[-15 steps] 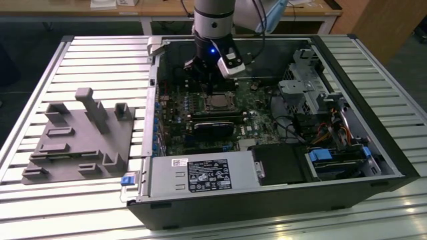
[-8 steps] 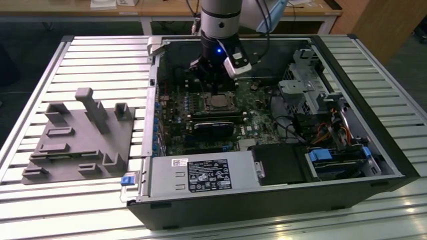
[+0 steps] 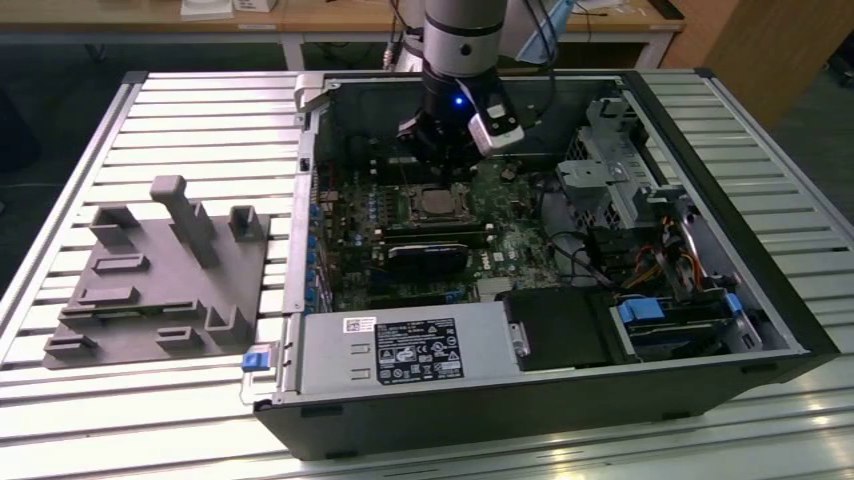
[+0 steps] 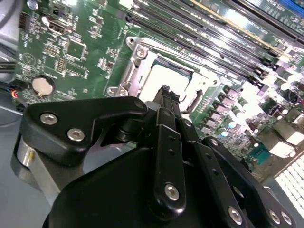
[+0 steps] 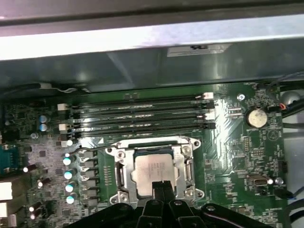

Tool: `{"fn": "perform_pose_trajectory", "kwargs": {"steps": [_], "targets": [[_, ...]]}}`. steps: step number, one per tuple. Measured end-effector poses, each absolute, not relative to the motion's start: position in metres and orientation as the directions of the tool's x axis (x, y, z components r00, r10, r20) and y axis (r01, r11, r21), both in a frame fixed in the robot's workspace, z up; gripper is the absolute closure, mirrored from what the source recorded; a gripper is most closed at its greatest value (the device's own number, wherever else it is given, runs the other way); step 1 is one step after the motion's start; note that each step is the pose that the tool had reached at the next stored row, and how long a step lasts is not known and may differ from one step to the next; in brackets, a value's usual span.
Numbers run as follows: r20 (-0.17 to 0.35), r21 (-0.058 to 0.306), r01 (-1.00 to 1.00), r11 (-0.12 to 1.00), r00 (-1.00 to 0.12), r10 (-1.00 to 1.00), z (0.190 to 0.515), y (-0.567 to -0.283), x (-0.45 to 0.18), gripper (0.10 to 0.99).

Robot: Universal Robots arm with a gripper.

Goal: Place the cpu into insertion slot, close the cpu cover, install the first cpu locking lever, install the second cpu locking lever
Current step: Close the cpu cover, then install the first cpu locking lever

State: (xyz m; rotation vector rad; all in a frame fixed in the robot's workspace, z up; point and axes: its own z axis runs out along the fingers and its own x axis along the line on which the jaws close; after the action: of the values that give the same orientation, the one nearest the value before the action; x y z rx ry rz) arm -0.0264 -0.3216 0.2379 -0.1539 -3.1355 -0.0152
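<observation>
The cpu (image 5: 153,168) lies flat in its socket on the green motherboard, its silver-grey top showing in both wrist views (image 4: 164,78) and in the exterior view (image 3: 434,205). The cpu cover (image 5: 119,167), a silvery frame (image 4: 137,53), lies down around it, with the chip showing through its window. A thin wire lever (image 5: 102,146) sticks out from the socket corner beside the memory slots. My gripper (image 5: 161,186) hovers just over the chip's edge with its black fingertips (image 4: 165,94) shut together and nothing between them. In the exterior view my gripper (image 3: 430,168) hangs inside the open case above the socket.
Memory slots (image 5: 137,114) lie beside the socket, and a coin battery (image 5: 256,117) sits further along the board. A black rectangular block (image 3: 427,260) sits by the socket. The case walls (image 3: 300,200), the power supply (image 3: 400,350) and drive bays (image 3: 627,180) surround the board. A grey fixture (image 3: 160,280) rests on the table.
</observation>
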Motion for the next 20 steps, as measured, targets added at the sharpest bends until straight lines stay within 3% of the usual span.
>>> {"fn": "perform_pose_trajectory", "kwargs": {"steps": [20], "targets": [[0.003, 0.010, 0.098, 0.995, -0.995, 0.098, 0.2445, -0.3182, -0.0266, 0.980]]}}
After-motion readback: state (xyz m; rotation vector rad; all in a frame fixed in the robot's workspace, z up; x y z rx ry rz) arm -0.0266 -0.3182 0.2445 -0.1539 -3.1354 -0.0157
